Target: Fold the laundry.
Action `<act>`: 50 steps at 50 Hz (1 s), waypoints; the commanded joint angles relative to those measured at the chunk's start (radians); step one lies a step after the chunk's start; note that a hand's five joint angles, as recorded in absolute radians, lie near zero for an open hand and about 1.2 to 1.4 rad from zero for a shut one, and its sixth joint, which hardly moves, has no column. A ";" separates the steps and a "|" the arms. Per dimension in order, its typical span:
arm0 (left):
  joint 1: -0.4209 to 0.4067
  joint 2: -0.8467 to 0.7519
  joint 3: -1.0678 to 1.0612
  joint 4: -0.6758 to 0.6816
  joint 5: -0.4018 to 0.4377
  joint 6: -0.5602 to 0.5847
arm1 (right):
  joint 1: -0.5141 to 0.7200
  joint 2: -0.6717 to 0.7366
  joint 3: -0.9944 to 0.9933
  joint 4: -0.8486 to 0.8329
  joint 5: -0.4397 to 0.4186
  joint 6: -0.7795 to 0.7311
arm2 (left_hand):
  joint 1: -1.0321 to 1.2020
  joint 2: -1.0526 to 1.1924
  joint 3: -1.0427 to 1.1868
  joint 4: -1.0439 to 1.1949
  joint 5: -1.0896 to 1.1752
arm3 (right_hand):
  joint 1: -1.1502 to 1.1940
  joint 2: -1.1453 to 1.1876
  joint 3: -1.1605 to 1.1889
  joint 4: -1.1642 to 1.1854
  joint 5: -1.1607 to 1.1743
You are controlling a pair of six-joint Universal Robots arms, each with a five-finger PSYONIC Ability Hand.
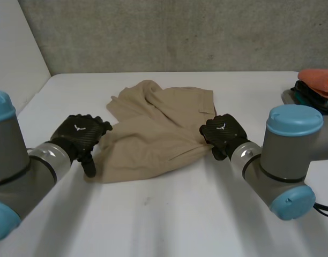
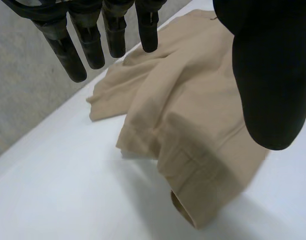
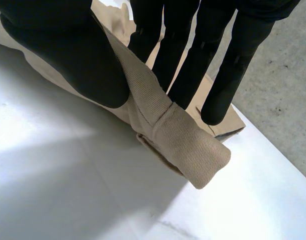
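tan cloth lies rumpled in the middle of the bench. right hand pinches its right edge between thumb and fingers, likely to lift and spread it. left hand hangs wide over the left edge, holding nothing, probably ready to take it.

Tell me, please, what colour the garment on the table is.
The garment is plain tan; head view.

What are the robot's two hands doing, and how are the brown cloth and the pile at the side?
tan cloth: rumpled, lying on the table, one edge pinched.
left hand: open, fingers straight, by the tan cloth's left edge.
right hand: shut on the tan cloth, pinching its right edge between thumb and fingers.
orange cloth: piled on dark clothes.
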 commanded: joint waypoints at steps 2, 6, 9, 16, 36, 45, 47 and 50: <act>0.013 -0.109 0.105 -0.150 -0.017 -0.128 | -0.002 -0.006 0.032 -0.027 0.005 0.017 | 0.111 0.110 0.108 0.114 0.117 | 0.282 0.221 0.210 0.198 0.215; 0.017 -0.160 0.119 -0.156 -0.040 -0.145 | -0.005 -0.006 0.037 -0.025 0.007 0.025 | 0.216 0.216 0.214 0.219 0.223 | 0.282 0.221 0.210 0.198 0.215; 0.014 -0.200 0.128 -0.130 -0.034 -0.142 | -0.008 -0.007 0.041 -0.027 0.007 0.026 | 0.281 0.280 0.278 0.284 0.288 | 0.282 0.221 0.210 0.198 0.215; 0.010 -0.264 0.136 -0.049 -0.036 -0.124 | -0.011 -0.009 0.044 -0.028 0.004 0.026 | 0.340 0.339 0.337 0.343 0.346 | 0.282 0.221 0.210 0.198 0.215; 0.009 -0.119 0.108 -0.044 -0.042 -0.033 | -0.020 -0.140 -0.015 0.142 -0.010 -0.006 | 1.153 1.152 1.150 1.156 1.159 | 0.282 0.221 0.210 0.198 0.215; 0.020 0.332 0.226 -0.201 -0.068 -0.021 | -0.049 -0.345 -0.265 0.407 -0.010 -0.132 | 1.153 1.152 1.150 1.156 1.159 | 0.282 0.221 0.210 0.198 0.215; 0.023 0.389 0.284 -0.234 -0.071 -0.023 | -0.057 -0.375 -0.348 0.450 -0.009 -0.132 | 1.153 1.152 1.150 1.156 1.159 | 0.282 0.221 0.210 0.198 0.215; 0.018 0.392 0.343 -0.280 -0.077 -0.020 | -0.066 -0.382 -0.416 0.504 -0.012 -0.137 | 1.153 1.152 1.150 1.156 1.159 | 0.282 0.221 0.210 0.198 0.215</act>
